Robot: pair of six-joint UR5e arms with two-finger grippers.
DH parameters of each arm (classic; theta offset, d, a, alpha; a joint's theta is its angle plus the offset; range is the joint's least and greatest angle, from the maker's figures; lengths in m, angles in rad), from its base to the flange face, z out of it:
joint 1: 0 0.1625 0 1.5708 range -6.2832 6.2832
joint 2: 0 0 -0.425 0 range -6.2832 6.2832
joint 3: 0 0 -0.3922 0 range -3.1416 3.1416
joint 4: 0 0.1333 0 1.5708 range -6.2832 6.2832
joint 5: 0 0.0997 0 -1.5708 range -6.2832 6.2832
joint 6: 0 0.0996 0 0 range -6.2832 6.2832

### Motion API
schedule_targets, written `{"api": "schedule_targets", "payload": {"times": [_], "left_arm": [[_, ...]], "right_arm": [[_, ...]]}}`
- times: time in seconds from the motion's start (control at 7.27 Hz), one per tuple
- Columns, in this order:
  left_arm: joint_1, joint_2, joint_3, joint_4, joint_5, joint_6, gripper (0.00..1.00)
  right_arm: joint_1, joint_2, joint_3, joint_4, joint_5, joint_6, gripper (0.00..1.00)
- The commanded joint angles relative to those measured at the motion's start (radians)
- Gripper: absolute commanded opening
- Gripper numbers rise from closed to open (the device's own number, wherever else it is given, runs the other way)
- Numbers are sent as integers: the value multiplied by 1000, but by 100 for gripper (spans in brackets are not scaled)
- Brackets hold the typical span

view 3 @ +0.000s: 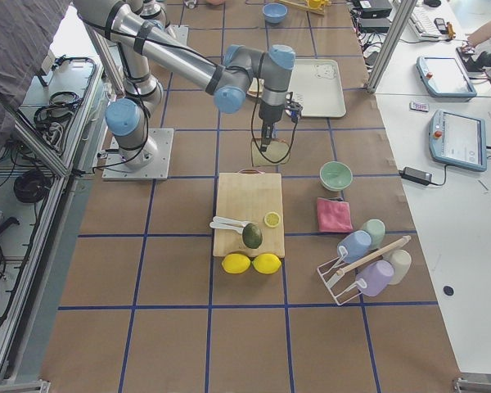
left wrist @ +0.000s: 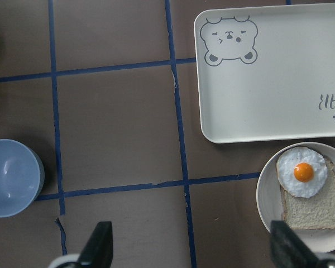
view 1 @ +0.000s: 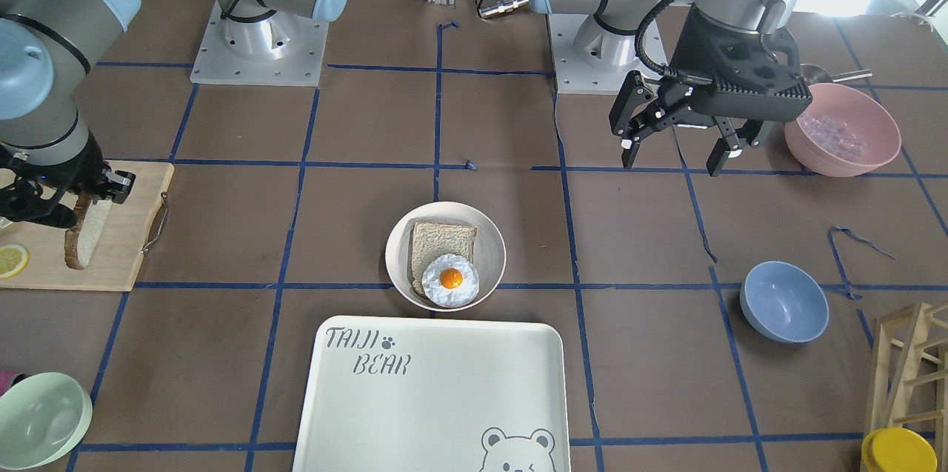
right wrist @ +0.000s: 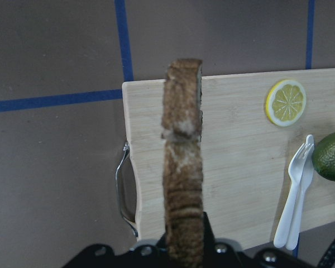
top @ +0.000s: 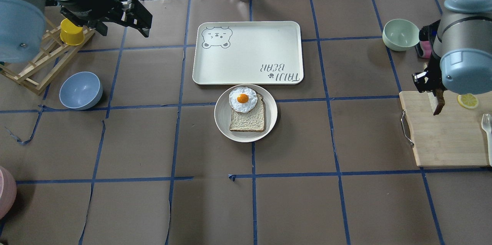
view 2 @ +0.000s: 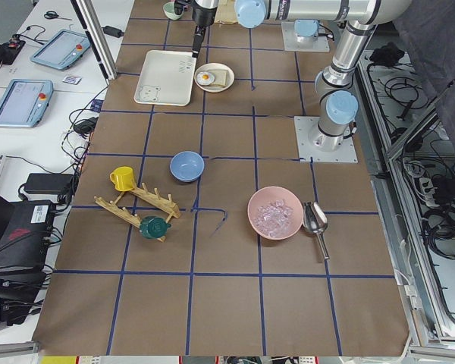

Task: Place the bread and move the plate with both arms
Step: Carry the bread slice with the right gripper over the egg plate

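Two-armed: pinches the thick dark-crusted bread slice (right wrist: pixel 183 145) upright in the right tool (right wrist: pixel 184 235), well right of the round cream plate (top: pixel 223 115), with the left tool (view 1: pixel 672 163) spread.

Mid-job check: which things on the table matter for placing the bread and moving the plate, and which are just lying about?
In the job:
bread, gripped in the right claw
plate
left claw, open

Lying about:
blue bowl
pink bowl
green bowl
lemon slice
yellow cup
tray
cutting board
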Motion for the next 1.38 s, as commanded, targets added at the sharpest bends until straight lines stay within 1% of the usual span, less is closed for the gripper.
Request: {"api": "schedule_targets", "payload": {"times": [0.0,0.14,0.28,0.41,0.55,0.69,0.83,0.96,1.24], "left_arm": [[-1,5,0,-9,7,-1,100],[-2,7,0,-13,7,-1,100],[-2,8,2,-21,7,-1,100],[-2,10,3,-36,7,-1,100],[-3,10,20,-94,7,-6,100],[-2,15,29,-148,7,-13,100],[-2,15,41,-197,6,-24,100],[-2,10,44,-202,-3,-67,100],[-3,10,45,-198,4,-83,100]], "right_arm": [[236,25,-89,79,6,268,0],[339,37,-90,79,39,414,0],[439,67,-91,74,135,555,0],[528,112,-93,42,160,630,0],[597,161,-120,-11,162,664,0],[637,199,-176,-18,191,694,0],[650,230,-221,-15,209,724,0],[653,250,-221,-10,211,738,0],[653,262,-220,-16,211,738,0]]}}
